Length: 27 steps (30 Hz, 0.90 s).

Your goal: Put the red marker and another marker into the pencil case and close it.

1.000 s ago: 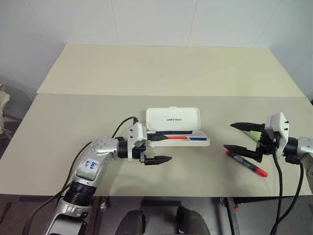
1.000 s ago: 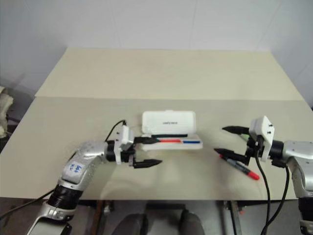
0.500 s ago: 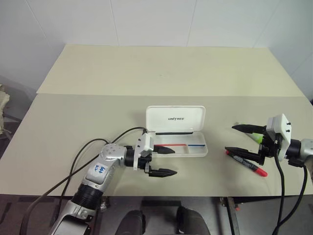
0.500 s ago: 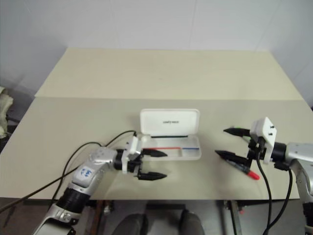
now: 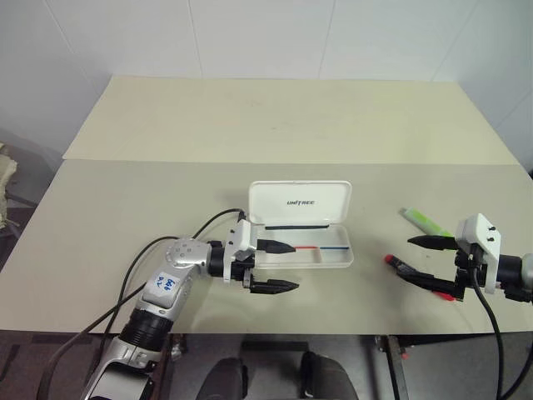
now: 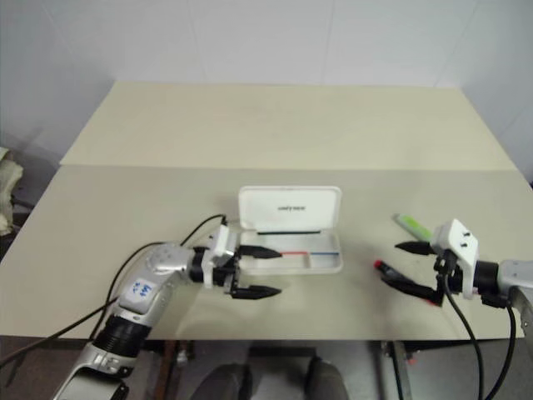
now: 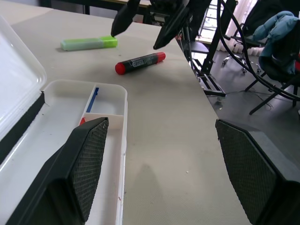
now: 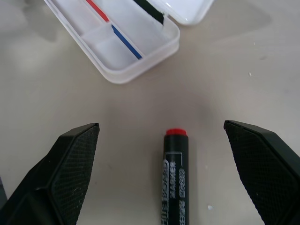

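The slim red marker with a black printed middle (image 8: 176, 173) lies bare on the worktop (image 5: 125, 208), to the right of the case and well apart from it, and the right gripper (image 5: 423, 259) hangs over it with its jaws wide apart and nothing in them. The marker's length runs along the gripper's pointing line, so a closing pinch should catch the barrel across, but a round barrel could roll or squirt sideways if one finger lands first. The short light yellow-green marker (image 5: 426, 221) lies just beyond and could be knocked by the far finger. The white hard-plastic hinged pencil case (image 5: 301, 229) stands open, lid up, thin red and blue lines in its tray. The left gripper (image 5: 279, 267), jaws apart and empty, has one finger over the tray's near end; a nudge there could slide the light case or drop the lid
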Motion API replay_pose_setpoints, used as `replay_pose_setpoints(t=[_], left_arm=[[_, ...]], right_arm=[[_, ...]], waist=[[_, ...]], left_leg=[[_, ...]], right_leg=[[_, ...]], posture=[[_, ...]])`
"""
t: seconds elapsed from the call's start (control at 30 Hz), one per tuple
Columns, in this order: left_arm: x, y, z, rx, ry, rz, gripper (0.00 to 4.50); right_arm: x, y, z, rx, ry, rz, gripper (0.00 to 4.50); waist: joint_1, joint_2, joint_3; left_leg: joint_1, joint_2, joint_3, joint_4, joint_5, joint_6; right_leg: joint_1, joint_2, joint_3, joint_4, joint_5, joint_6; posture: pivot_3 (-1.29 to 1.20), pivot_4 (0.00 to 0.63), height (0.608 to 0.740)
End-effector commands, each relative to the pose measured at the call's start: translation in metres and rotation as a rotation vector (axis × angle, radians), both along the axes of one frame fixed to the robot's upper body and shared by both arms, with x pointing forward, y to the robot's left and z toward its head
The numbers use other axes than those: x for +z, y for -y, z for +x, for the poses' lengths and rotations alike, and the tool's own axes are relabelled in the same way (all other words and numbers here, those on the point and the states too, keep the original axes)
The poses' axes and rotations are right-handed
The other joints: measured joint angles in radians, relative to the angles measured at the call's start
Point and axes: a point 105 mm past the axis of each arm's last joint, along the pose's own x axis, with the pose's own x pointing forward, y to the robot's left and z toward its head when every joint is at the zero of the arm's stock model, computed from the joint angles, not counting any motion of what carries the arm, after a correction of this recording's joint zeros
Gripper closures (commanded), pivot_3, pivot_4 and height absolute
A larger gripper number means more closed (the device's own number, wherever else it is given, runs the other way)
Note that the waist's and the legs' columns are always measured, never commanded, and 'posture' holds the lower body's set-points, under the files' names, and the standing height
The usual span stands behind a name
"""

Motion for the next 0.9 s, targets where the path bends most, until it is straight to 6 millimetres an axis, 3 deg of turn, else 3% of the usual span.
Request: replay_pose_setpoints(t=[0.03, 0.33, 0.67, 0.77, 0.9], left_arm=[[0.027, 0.003, -0.005, -0.051, 0.094, -0.063, 0.59], [0.062, -0.024, -0.008, -0.029, 0.193, -0.045, 0.59], [0.078, -0.068, -0.012, 0.062, 0.225, 0.057, 0.59], [0.081, -0.084, -0.008, 0.128, 0.240, 0.078, 0.56], [0.083, -0.086, -0.008, 0.150, 0.247, 0.076, 0.56]], right_arm=[[0.001, 0.012, 0.000, -0.029, 0.008, -0.057, 0.00], [-0.026, 0.041, -0.008, -0.099, -0.047, -0.112, 0.00], [-0.046, 0.041, -0.003, -0.112, -0.045, -0.087, 0.00], [-0.047, 0.026, 0.001, -0.067, -0.023, -0.041, 0.63], [-0.047, 0.018, 0.002, -0.023, -0.003, -0.024, 2.03]], waist=[[0.000, 0.000, 0.000], [-0.004, 0.000, 0.000], [-0.006, 0.000, 0.000], [-0.009, -0.001, 0.000], [-0.008, -0.001, 0.000]], left_leg=[[0.000, 0.000, 0.000, 0.000, 0.000, 0.000], [0.000, 0.000, 0.001, 0.000, 0.000, 0.000], [0.001, 0.000, 0.001, -0.001, 0.000, 0.000], [0.002, 0.001, 0.001, -0.001, 0.000, 0.000], [0.004, 0.002, 0.001, -0.002, 0.000, 0.000]], right_leg=[[0.000, 0.000, 0.000, 0.000, 0.000, 0.000], [0.000, 0.000, 0.000, 0.000, 0.000, 0.000], [0.001, 0.000, 0.000, 0.000, 0.000, 0.000], [0.001, 0.001, 0.000, 0.000, 0.000, 0.000], [0.002, 0.001, 0.001, 0.000, 0.000, -0.001]], posture=[[0.00, 0.150, 0.740], [0.00, 0.150, 0.740], [0.00, 0.150, 0.740], [0.00, 0.150, 0.740], [0.00, 0.150, 0.740]])
